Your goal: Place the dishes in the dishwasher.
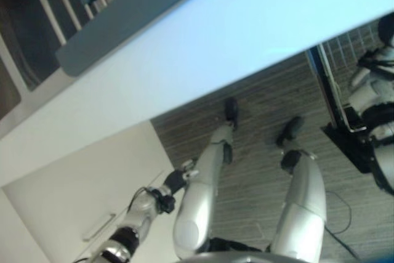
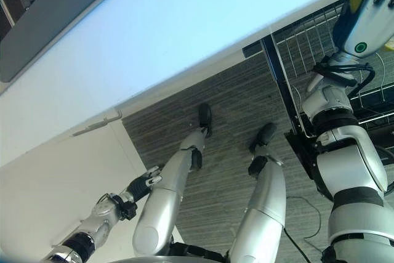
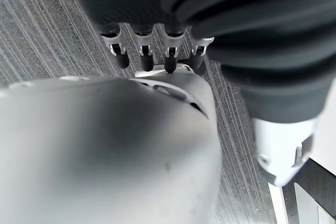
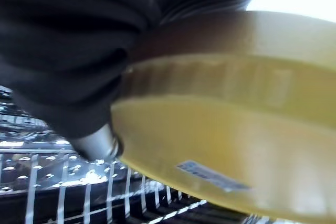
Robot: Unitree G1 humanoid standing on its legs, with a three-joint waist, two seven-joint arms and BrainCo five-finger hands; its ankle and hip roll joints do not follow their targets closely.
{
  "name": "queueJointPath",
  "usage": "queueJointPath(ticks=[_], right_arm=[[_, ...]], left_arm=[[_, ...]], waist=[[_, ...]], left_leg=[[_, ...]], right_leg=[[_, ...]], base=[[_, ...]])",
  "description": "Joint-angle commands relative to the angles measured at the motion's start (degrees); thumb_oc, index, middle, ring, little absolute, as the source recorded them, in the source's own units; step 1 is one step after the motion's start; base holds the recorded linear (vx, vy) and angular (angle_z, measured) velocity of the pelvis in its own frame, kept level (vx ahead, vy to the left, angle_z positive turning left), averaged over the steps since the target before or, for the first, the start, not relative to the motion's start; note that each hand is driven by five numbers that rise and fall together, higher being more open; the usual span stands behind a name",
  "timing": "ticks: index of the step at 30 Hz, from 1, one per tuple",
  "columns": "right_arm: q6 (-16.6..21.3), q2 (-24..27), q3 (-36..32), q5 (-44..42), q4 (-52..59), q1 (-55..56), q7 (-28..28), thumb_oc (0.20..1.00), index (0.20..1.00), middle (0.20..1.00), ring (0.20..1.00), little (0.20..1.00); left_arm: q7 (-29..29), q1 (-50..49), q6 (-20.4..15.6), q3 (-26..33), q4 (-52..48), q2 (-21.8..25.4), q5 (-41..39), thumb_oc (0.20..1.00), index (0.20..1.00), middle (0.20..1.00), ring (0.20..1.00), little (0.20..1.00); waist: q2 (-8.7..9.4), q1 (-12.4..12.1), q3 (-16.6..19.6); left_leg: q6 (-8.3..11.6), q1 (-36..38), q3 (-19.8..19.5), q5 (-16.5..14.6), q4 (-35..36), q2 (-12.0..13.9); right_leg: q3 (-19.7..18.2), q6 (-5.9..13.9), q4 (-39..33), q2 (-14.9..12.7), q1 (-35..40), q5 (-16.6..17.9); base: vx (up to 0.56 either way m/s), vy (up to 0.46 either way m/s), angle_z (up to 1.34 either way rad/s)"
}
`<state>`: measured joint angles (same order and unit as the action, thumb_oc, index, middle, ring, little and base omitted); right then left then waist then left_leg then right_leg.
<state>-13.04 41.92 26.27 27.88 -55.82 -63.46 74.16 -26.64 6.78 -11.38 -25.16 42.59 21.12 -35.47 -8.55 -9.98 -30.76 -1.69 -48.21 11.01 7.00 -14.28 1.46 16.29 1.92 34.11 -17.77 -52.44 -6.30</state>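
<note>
The right hand, raised at the robot's right beyond the counter edge, holds a yellow dish against its palm; its fingers are hidden behind the dish, so how tightly it grips cannot be told. The dish lies pressed to the hand, rim on, directly above the dishwasher rack (wire grid just below it). The likely next move is straight down. The left hand hangs low by the leg, fingers relaxed and empty.
</note>
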Motion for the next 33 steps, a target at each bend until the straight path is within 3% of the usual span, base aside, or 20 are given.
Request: queueJointPath(ticks=[1, 4, 6, 8, 9, 13, 14, 17, 19, 21, 23, 26, 33], right_arm=[[5.97, 4.67, 1.17, -4.98, -1.08, -2.15, -2.35, 1.0, 1.0, 1.0, 1.0, 1.0], [11.22, 2.88, -0.4, -5.61, -1.05, -0.76, -5.91, 1.0, 1.0, 1.0, 1.0, 1.0], [21.05, 1.46, -1.44, -8.3, -0.64, -0.64, -11.89, 1.0, 1.0, 1.0, 1.0, 1.0], [24.83, -1.22, -3.05, -16.83, -0.17, 1.28, -20.35, 1.0, 1.0, 1.0, 1.0, 1.0], [25.49, -2.62, -3.8, -17.44, -0.66, 2.25, -23.56, 1.0, 1.0, 1.0, 1.0, 1.0], [28.26, -5.37, -5.29, -19.03, -1.19, 3.97, -26.31, 1.0, 1.0, 1.0, 1.0, 1.0], [30.55, -6.13, -5.71, -21.0, -1.24, 4.34, -28.76, 1.0, 1.0, 1.0, 1.0, 1.0], [35.66, -9.42, -7.27, -31.93, -1.4, 6.27, -38.99, 1.0, 1.0, 1.0, 1.0, 1.0], [36.69, -11.28, -8.33, -39.97, -1.47, 7.81, -47.17, 1.0, 1.0, 1.0, 1.0, 1.0], [40.61, -14.11, -9.55, -45.8, -1.43, 10.39, -51.21, 1.0, 1.0, 1.0, 1.0, 1.0], [40.79, -15.96, -10.97, -51.27, -0.93, 12.19, -55.8, 1.0, 1.0, 1.0, 1.0, 1.0], [42.58, -19.83, -12.13, -54.64, 0.06, 15.52, -58.31, 1.0, 1.0, 1.0, 1.0, 1.0], [44.63, -24.96, -13.2, -52.39, 3.01, 19.63, -52.45, 1.0, 1.0, 1.0, 1.0, 1.0]], left_arm=[[-1.45, -4.88, -0.58, -4.82, -3.02, -1.84, -2.55, 1.0, 1.0, 1.0, 1.0, 1.0], [-0.83, -4.69, -0.49, -4.59, -3.03, -2.19, -3.27, 1.0, 1.0, 1.0, 1.0, 1.0], [-0.55, -4.6, -0.69, -4.46, -2.97, -2.23, -2.66, 1.0, 1.0, 1.0, 1.0, 1.0], [-0.16, -4.77, -0.49, -4.29, -2.84, -2.9, -2.05, 1.0, 1.0, 1.0, 1.0, 1.0], [-0.1, -4.72, -0.62, -3.9, -2.3, -3.36, -1.86, 1.0, 1.0, 1.0, 1.0, 1.0], [0.17, -4.33, -0.75, -3.59, -0.96, -4.26, -1.46, 1.0, 1.0, 1.0, 1.0, 1.0], [0.2, -4.11, -0.68, -3.48, -0.41, -4.59, -1.4, 1.0, 1.0, 1.0, 1.0, 1.0], [0.38, -3.89, -0.16, -2.91, 0.97, -5.32, -1.83, 1.0, 1.0, 1.0, 1.0, 1.0], [0.23, -4.02, -0.28, -2.3, 1.93, -5.58, -1.66, 1.0, 1.0, 1.0, 1.0, 1.0], [-0.23, -4.04, -0.27, -1.19, 3.75, -6.21, -1.12, 1.0, 1.0, 1.0, 1.0, 1.0], [-0.22, -4.06, 0.1, -0.44, 4.78, -6.51, -0.75, 1.0, 1.0, 1.0, 1.0, 1.0], [0.75, -3.98, 0.48, 1.36, 7.02, -7.02, 0.95, 1.0, 1.0, 1.0, 1.0, 1.0], [4.52, -3.36, 1.09, 4.74, 14.39, -8.79, 3.48, 1.0, 1.0, 1.0, 1.0, 1.0]], waist=[[-8.84, -0.21, 0.96], [-8.72, 0.04, 0.96], [-8.65, -0.05, 0.96], [-8.68, 0.08, 0.96], [-8.53, 0.25, 0.96], [-8.22, 0.61, 0.96], [-8.15, 0.72, 0.96], [-7.59, 1.17, 0.96], [-7.09, 1.49, 0.96], [-6.29, 1.98, 0.96], [-5.56, 2.47, 0.96], [-3.83, 3.17, 0.96], [-0.34, 4.64, 0.96]], left_leg=[[2.72, -0.96, -2.41, -6.39, -1.63, -0.66], [2.7, -0.65, -2.05, -6.52, -1.53, -0.47], [2.79, -0.46, -2.05, -6.58, -1.55, -0.43], [2.92, 0.45, -1.74, -6.71, -1.35, -0.29], [2.92, 0.89, -1.44, -6.75, -1.22, -0.12], [2.94, 1.76, -1.1, -7.06, -1.66, 0.22], [2.97, 2.19, -1.0, -7.14, -1.67, 0.27], [3.04, 4.17, -0.81, -7.29, -1.27, 0.58], [3.11, 5.52, -0.76, -7.38, -1.06, 0.72], [3.18, 7.89, -0.34, -7.54, -0.75, 1.11], [3.21, 10.02, -0.07, -7.7, -0.39, 1.4], [3.18, 15.13, 0.67, -8.09, 0.33, 2.13], [3.25, 26.76, 1.16, -9.74, 0.76, 3.26]], right_leg=[[-3.79, 2.34, 6.79, 2.61, 0.53, -7.45], [-3.75, 2.39, 6.46, 2.58, 0.76, -7.29], [-3.63, 2.34, 6.29, 2.56, 1.02, -7.28], [-3.61, 2.23, 6.3, 2.48, 1.56, -7.36], [-3.56, 2.2, 6.17, 2.45, 1.89, -7.29], [-3.4, 1.94, 6.48, 2.3, 2.65, -7.42], [-3.39, 1.85, 6.5, 2.36, 3.0, -7.52], [-3.32, 1.62, 5.91, 2.7, 4.74, -7.57], [-3.27, 1.5, 5.37, 2.97, 6.01, -7.54], [-3.03, 1.37, 4.51, 3.17, 8.18, -7.39], [-2.81, 1.44, 3.51, 3.3, 10.28, -7.16], [-2.24, 1.68, 1.25, 3.61, 15.44, -6.61], [-1.93, 1.86, -2.24, 4.17, 27.59, -6.77]], base=[[0.0, 0.0, 0.0], [0.0, 0.0, 0.0], [0.0, 0.0, 0.0], [-0.01, 0.007, -0.03], [0.0, 0.0, 0.0], [0.0, 0.0, 0.0], [0.0, 0.0, 0.0], [0.0, 0.0, 0.0], [-0.01, -0.033, -0.01], [-0.02, -0.041, -0.03], [-0.01, -0.036, -0.07], [-0.01, -0.066, -0.05], [0.03, -0.061, -0.03]])
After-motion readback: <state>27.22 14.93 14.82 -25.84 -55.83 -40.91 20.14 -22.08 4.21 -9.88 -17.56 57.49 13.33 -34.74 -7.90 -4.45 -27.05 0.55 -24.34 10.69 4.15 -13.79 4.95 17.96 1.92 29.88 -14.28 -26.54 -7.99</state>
